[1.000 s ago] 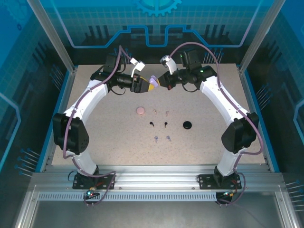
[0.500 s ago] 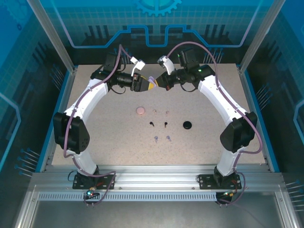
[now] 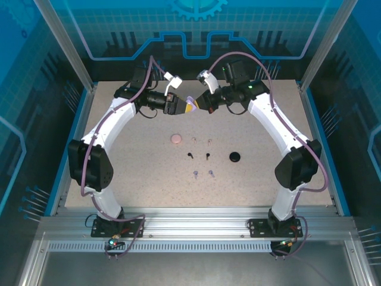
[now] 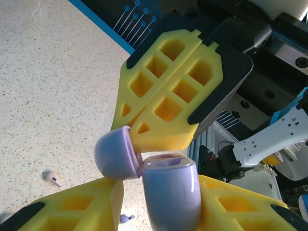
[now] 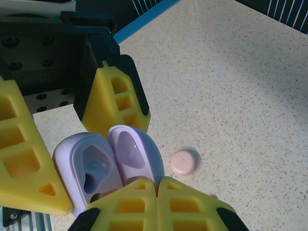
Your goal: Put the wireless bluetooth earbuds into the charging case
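While the lavender case point(image 3: 190, 101) hangs above the far middle of the table point(image 3: 119, 179), the top view shows the left gripper point(image 3: 182, 108) and right gripper point(image 3: 200, 102) nose to nose on it. All the earbuds lie on the table below in pairs: pale pink earbuds point(image 3: 194, 140), black earbuds point(image 3: 190, 155) and lavender earbuds point(image 3: 195, 174). The pink case point(image 3: 175, 139) sits to their left and the black case point(image 3: 235, 157) to their right. Vs. a sec ago, the right gripper has pressed in closer to the left one; nothing on the table has shifted.

Left wrist: the left gripper's fingers point(image 4: 103, 192) are closing on the case body point(image 4: 171, 192). The right gripper's fingers are pressed together, tip against the hinged lid point(image 4: 115, 154), which stands open. Can't tell if the rim is pinched or only pushed.

Right wrist: both halves gape side by side, no earbud seen inside, w/ the pink case point(image 5: 184, 161) on the table beyond.

Step in hand is prob. closing the left gripper on the open case so the right can come away. To do it well, the left clamp should close firm on the body, clear of the hinge. The right should ease off the lid w/o levering the case out of the grip, then let the case go down mouth-up near the lavender pair.
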Controlling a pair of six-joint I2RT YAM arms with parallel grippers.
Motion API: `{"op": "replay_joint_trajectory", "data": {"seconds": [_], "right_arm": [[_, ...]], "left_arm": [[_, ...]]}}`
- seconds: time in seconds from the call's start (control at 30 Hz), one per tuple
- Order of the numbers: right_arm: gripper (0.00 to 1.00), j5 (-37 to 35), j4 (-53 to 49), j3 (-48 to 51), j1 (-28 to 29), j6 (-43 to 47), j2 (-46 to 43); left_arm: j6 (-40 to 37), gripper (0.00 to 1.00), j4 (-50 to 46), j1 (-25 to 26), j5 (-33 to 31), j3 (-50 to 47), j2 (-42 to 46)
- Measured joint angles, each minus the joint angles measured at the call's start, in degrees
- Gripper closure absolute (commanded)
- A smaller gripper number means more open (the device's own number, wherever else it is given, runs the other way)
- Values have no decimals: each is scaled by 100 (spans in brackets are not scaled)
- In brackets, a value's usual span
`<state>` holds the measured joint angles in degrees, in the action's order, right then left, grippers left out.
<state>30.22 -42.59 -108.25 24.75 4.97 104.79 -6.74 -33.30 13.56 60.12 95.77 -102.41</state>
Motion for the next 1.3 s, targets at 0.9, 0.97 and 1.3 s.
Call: {"op": "replay_joint_trajectory", "data": {"seconds": [0.9, 0.97, 1.3], "right_arm": [[39, -426, -98, 503, 33, -553, -879], [39, -533, 74, 964, 35, -778, -1329], [38, -2026, 459, 2946, 839, -2310, -2564]], "left_arm": [[992, 100, 1899, -83, -66, -1576, 564], [1255, 100, 2315, -131, -160, -1910, 833], [2500, 100, 4715, -155, -704, -3493, 2236]]}}
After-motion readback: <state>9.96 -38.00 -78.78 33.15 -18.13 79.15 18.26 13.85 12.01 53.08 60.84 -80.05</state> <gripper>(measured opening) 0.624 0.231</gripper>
